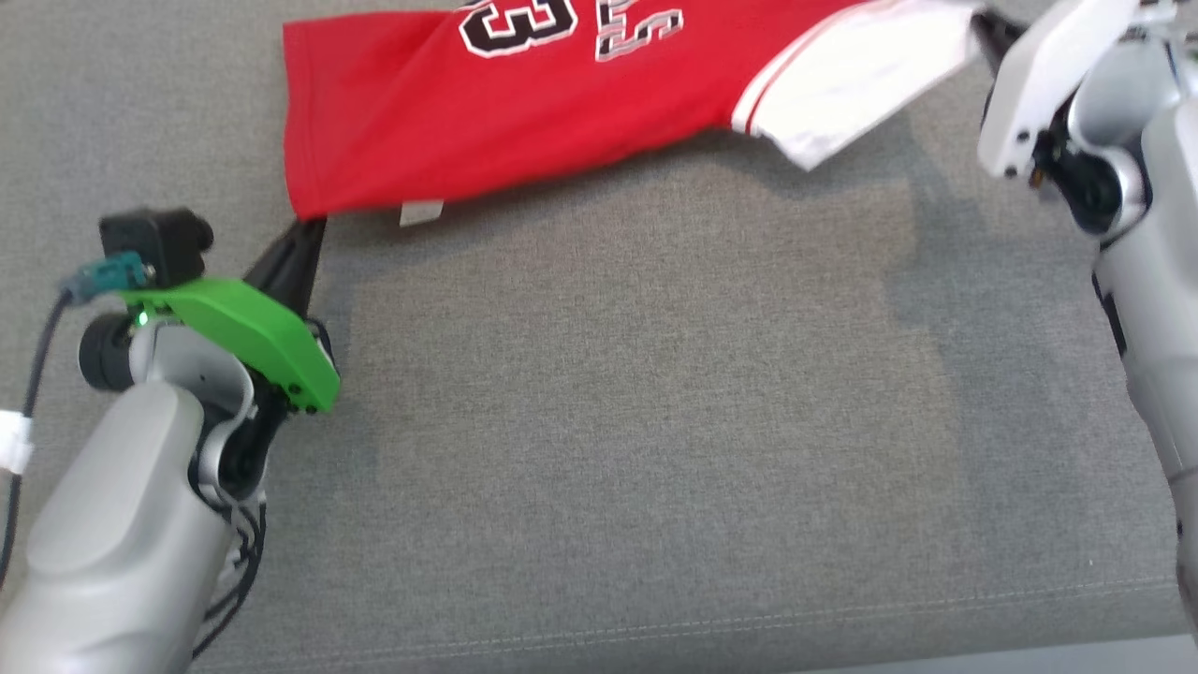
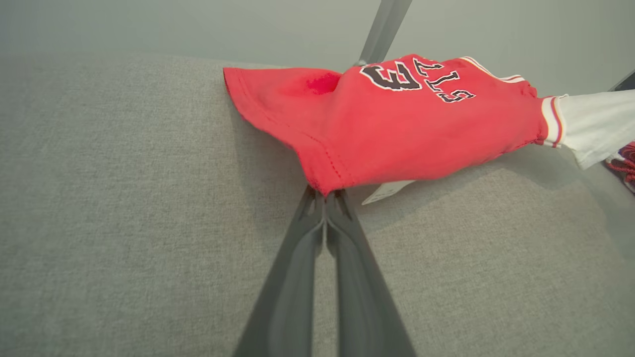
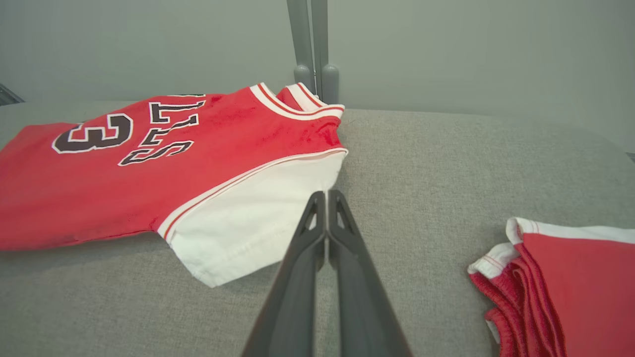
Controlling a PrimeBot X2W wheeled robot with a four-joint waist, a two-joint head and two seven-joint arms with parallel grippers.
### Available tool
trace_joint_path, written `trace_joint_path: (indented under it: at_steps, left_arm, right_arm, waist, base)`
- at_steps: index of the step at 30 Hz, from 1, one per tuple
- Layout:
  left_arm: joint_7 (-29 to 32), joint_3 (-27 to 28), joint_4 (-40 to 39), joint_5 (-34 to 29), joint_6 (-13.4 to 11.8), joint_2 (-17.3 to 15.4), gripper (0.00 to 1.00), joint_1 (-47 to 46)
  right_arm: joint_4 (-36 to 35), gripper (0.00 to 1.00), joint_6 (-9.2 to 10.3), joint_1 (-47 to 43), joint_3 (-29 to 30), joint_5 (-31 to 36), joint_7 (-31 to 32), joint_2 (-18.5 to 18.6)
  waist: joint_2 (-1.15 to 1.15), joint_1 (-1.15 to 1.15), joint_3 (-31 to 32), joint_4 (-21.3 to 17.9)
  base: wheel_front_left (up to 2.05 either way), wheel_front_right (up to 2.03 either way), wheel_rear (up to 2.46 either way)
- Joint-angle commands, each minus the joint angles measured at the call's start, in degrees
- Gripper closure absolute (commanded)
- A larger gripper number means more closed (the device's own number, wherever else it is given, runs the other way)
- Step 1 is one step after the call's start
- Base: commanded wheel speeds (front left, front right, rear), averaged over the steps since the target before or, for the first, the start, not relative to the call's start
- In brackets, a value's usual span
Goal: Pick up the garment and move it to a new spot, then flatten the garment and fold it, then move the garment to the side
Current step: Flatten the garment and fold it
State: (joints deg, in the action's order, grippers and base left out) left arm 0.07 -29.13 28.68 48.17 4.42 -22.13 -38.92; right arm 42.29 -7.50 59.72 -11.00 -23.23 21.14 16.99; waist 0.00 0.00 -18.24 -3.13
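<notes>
The garment (image 1: 524, 122) is a red sports shirt with one white sleeve (image 1: 842, 94) in view. It has a big black number ending in 3 and black letters on it, each with a thin white line around it. There are red and white stripes where the sleeve joins the red part, and also at the neck. A small white tag (image 1: 421, 213) sticks out under the side edge, near the hem corner. The shirt is spread sideways across the far part of a soft grey cushion (image 1: 655, 421). It looks pulled out long, with a dark shadow under its near edge, so that edge seems a little bit up off the cushion. The left gripper (image 1: 309, 229) is at the shirt's bottom hem corner, right beside the tag. Its two dark fingers are pressed together and pinch the red cloth. The right gripper (image 1: 983, 23) is at the other end of the shirt, at the white sleeve. Its fingers are pressed together too (the tips sit right on the sleeve's edge, and they seem to pinch it). Past the sleeve end of the shirt, well apart from it, lies another bundle of red and white clothes (image 3: 570, 287).
</notes>
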Motion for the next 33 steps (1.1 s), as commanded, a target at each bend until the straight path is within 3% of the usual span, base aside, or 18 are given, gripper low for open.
trace_joint_path:
  at_steps: [1,6,11,20,33]
  left_arm:
    - [1.3,-0.6,-0.6,-0.1,-0.5,-0.9,1.00,2.6]
    - [9.0,-3.2,-5.6,1.4,-3.7,-3.2,1.00,11.0]
    - [15.4,-6.1,-12.3,1.8,-6.5,-5.5,1.00,17.5]
    - [22.7,-8.6,-21.5,0.6,-13.6,-10.6,1.00,25.1]
    - [28.9,-10.6,-30.7,-1.7,-20.8,-16.7,1.00,31.1]
  right_arm:
    - [-2.1,1.00,0.05,-3.4,-0.8,-1.5,2.3,1.7]
    - [-15.6,1.00,0.04,-17.3,-1.4,-8.3,13.3,8.2]
    - [-27.2,1.00,0.04,-29.6,2.4,-11.1,21.7,10.9]
    - [-41.1,1.00,0.04,-45.9,10.6,-13.1,34.8,8.9]
    - [-55.6,1.00,0.02,-62.1,20.1,-18.6,50.5,4.5]
  waist:
    - [0.00,0.00,5.2,0.1]
    - [0.00,0.00,8.4,0.4]
    - [0.00,0.00,10.3,0.5]
    - [0.00,0.00,12.7,1.0]
    - [0.00,0.00,13.3,2.0]
  base:
    - [0.00,0.00,0.00]
    - [0.00,0.00,0.00]
    - [0.00,0.00,0.00]
    - [0.00,0.00,0.00]
    - [0.00,0.00,0.00]
